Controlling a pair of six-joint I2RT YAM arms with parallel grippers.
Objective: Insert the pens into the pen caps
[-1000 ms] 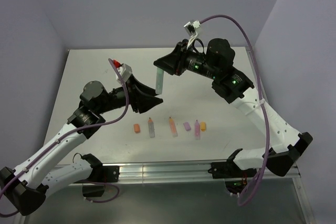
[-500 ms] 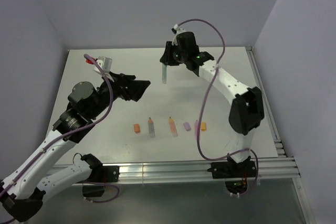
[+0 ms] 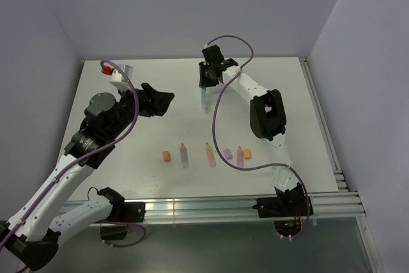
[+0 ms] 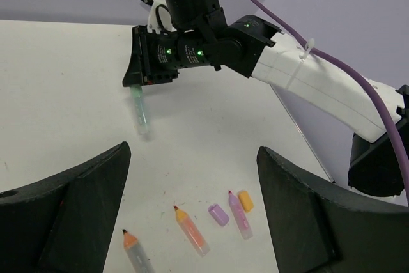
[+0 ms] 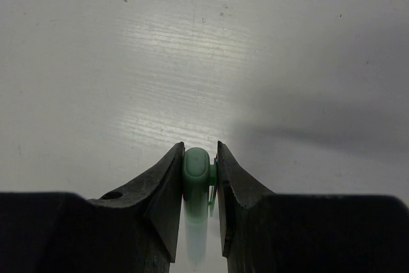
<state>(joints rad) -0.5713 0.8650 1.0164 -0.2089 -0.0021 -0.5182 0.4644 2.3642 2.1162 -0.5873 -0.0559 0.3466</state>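
Matt table (image 3: pixel 147 174); seemingly translucent plastic pen (image 4: pixel 139 110)

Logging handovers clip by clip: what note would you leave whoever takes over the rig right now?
Left claw: open, empty, raised over the left part of the table.
Right claw: shut on the green pen, hanging down over the far middle.
Near row, left to right: orange cap, orange pen, second orange pen, purple cap, pink pen, second orange cap.
Done: no loose green cap shows; it may be on the held pen, cannot confirm.
To do: cap the three lying pens.
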